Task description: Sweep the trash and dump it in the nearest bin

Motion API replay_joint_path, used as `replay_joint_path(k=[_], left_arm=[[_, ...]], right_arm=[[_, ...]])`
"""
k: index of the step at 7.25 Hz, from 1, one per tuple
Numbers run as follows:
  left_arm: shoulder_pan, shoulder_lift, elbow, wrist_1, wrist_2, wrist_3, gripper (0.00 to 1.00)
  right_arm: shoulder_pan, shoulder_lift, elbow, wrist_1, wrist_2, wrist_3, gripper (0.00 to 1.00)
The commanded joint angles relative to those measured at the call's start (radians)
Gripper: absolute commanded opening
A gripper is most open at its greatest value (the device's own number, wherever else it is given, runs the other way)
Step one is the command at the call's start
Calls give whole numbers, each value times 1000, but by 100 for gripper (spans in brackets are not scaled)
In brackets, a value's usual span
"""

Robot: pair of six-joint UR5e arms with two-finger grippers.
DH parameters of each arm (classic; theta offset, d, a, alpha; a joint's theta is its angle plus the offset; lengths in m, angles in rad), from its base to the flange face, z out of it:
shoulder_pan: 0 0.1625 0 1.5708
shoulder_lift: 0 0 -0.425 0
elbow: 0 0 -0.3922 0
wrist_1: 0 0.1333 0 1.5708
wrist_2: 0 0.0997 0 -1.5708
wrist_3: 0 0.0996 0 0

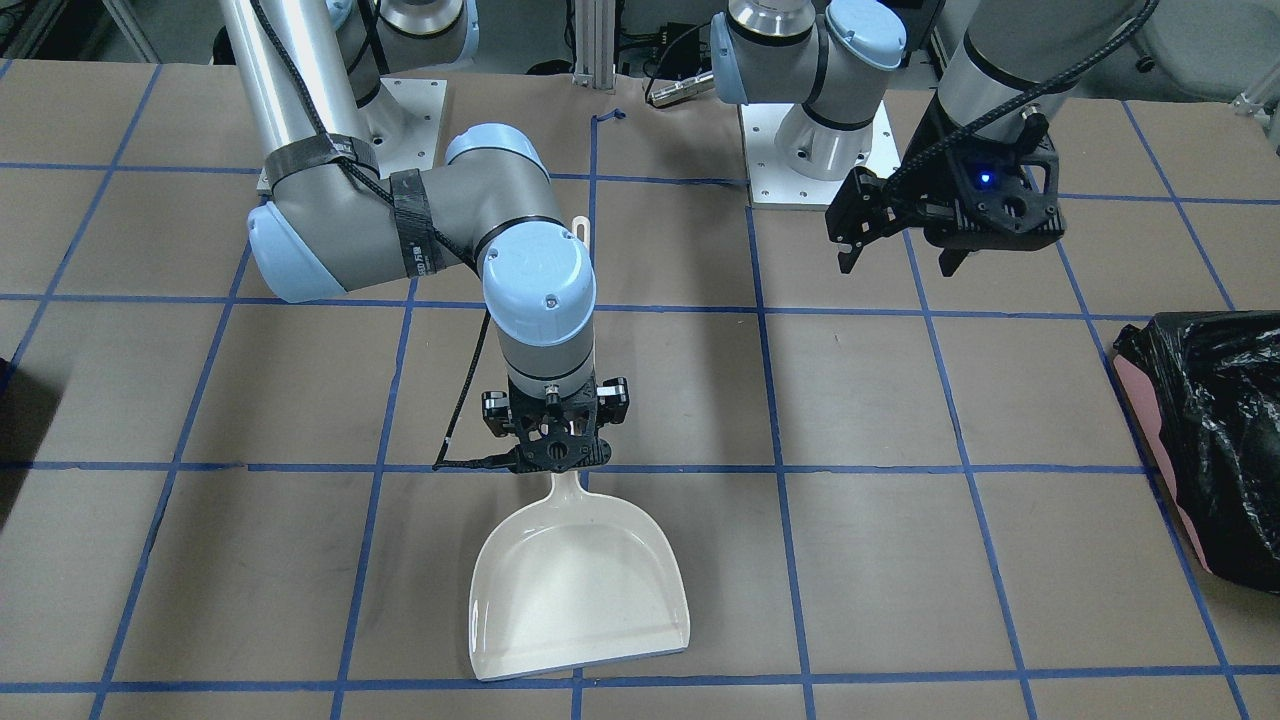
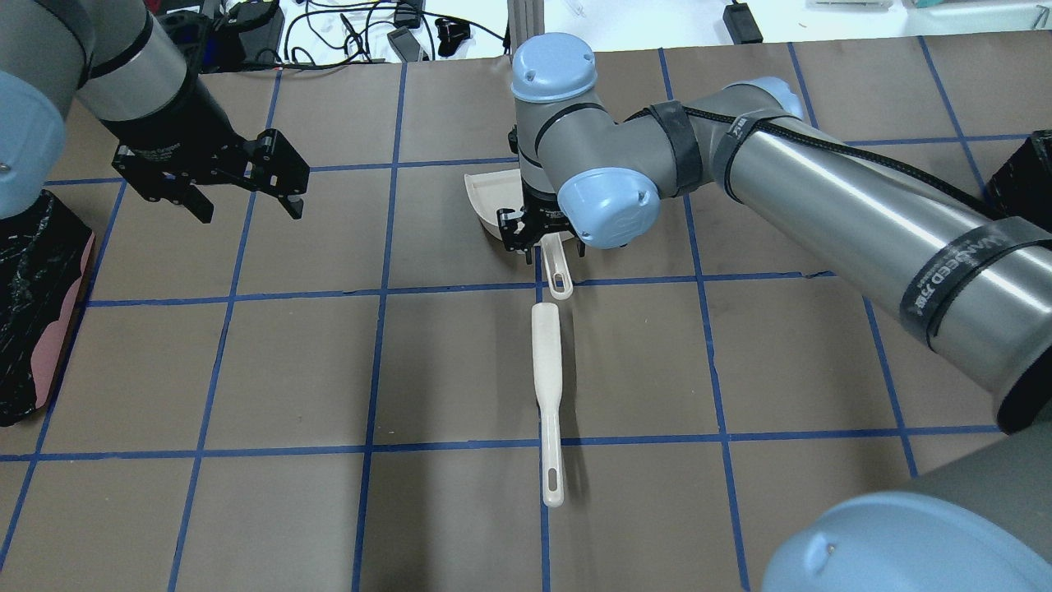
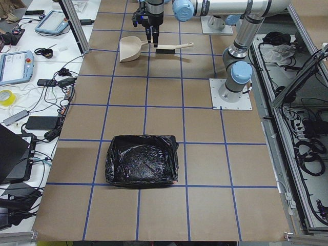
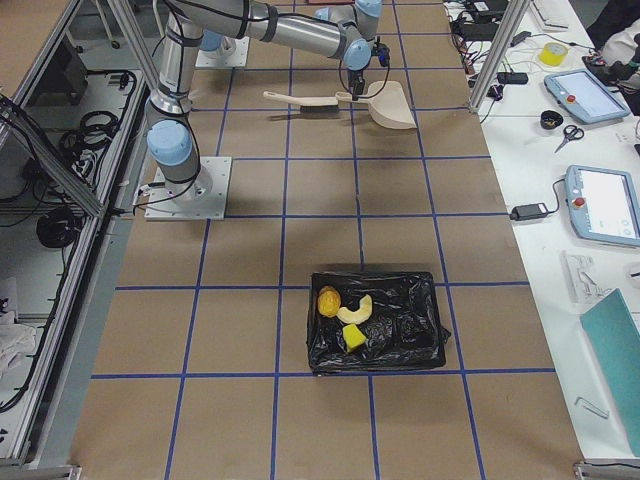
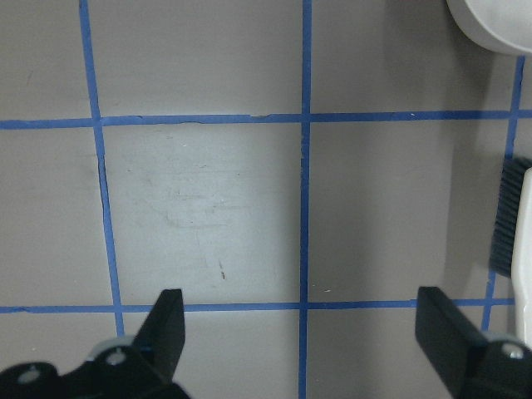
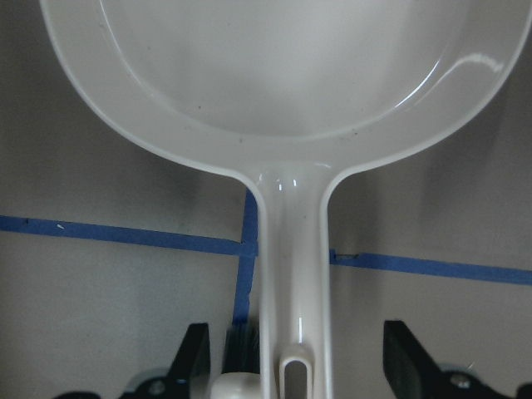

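The trash lies inside the black-lined bin (image 4: pixel 420 350) at my right end of the table: a golden-brown roll (image 4: pixel 329 300), a pale croissant (image 4: pixel 356 310) and a yellow sponge block (image 4: pixel 354 338). Only a dark sliver of this bin shows in the front view (image 1: pixel 8 400) and in the overhead view (image 2: pixel 1019 177). My right gripper (image 6: pixel 301 357) is open, its fingers on either side of the handle of the empty white dustpan (image 1: pixel 580 590) without touching it. My left gripper (image 1: pixel 900 262) is open and empty, up in the air on my left side.
A white brush (image 2: pixel 546 362) lies on the table just behind the dustpan handle, in line with it. A pink bin with a crinkled black bag (image 1: pixel 1210 430) stands at my left end. Blue tape lines cross the brown table.
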Motion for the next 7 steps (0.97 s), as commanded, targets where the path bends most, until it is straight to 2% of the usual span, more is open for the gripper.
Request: replay_joint_path(k=[1,3,4,7], left_arm=[[-1,0,0,0,5,0,100],[5,8,9,3,8,3,100],[4,11,6,3,8,1,100],[1,14,0,3,7,1,100]], right_arm=[[-15,-39,-10,0,-20,-15,91],[-108,-65,-36,6,-21,-134,99],[-165,-98,-39,44,-18,-147,100],[-286,-243,-40,258,-20,-245,100]])
